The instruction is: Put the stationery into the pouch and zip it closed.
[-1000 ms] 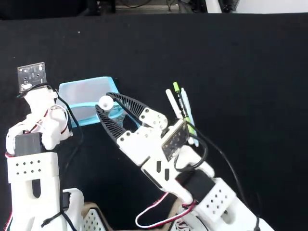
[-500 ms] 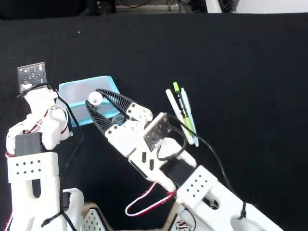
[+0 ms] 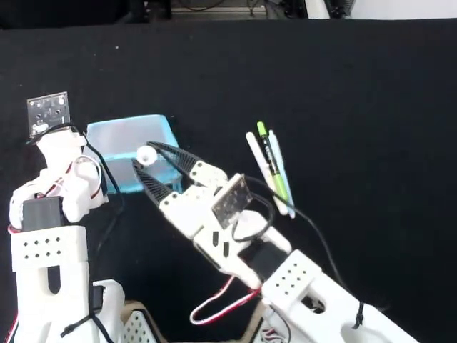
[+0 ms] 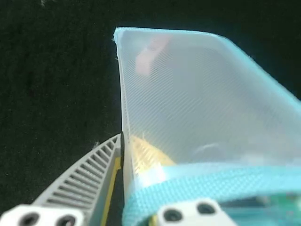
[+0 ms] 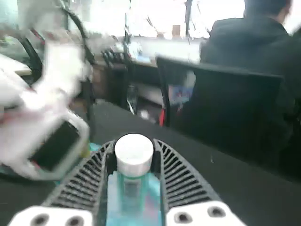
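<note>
A light-blue mesh pouch (image 3: 125,139) lies on the black table at the left; up close its translucent wall (image 4: 197,103) stands upright. My left gripper (image 4: 121,141) is shut on the pouch's edge by the teal webbing, under the left arm (image 3: 64,171). My right gripper (image 3: 145,157) is over the middle of the pouch, shut on a glue stick (image 3: 146,153) with a white cap. The glue stick (image 5: 134,153) sits between the black ribbed fingers (image 5: 89,174), cap outward. Three pens (image 3: 270,168), white, green and pale blue, lie together to the right.
A small square marker board (image 3: 47,112) sticks up from the left arm. The right arm's body (image 3: 235,229) and its cable cross the table between the pouch and the pens. Bare black table (image 3: 357,107) stretches behind and to the right.
My right gripper has carried the glue stick leftward from over the pouch's right part to over its middle. The left arm and the pens stayed put.
</note>
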Tool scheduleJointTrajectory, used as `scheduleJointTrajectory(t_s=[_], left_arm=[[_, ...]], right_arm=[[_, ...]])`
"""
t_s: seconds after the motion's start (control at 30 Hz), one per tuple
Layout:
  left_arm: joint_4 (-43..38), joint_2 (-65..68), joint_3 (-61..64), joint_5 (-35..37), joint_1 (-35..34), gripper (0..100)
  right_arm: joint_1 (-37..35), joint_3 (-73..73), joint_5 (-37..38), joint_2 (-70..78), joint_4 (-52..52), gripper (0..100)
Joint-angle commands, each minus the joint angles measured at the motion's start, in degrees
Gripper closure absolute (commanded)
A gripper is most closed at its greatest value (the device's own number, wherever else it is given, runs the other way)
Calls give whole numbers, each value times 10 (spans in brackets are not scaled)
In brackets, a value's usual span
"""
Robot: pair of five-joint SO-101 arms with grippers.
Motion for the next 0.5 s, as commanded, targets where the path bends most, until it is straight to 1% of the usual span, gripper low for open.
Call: scheduleJointTrajectory(t_s=[0.0,0.1,0.17,0.33,0.47], left_arm=[[2,-7,-3,4,-7,966],[2,-7,-3,4,-7,965],[2,-7,-3,4,-7,965],[2,-7,-3,4,-7,965],[2,-7,-3,4,-7,965]], right_arm=[[35,8,-2,-1,-2,987],[33,12,-2,-1,3,986],[31,3,-2,-1,28,986],[-3,-31,-2,-1,109,985],[-13,-39,-2,-1,134,985]])
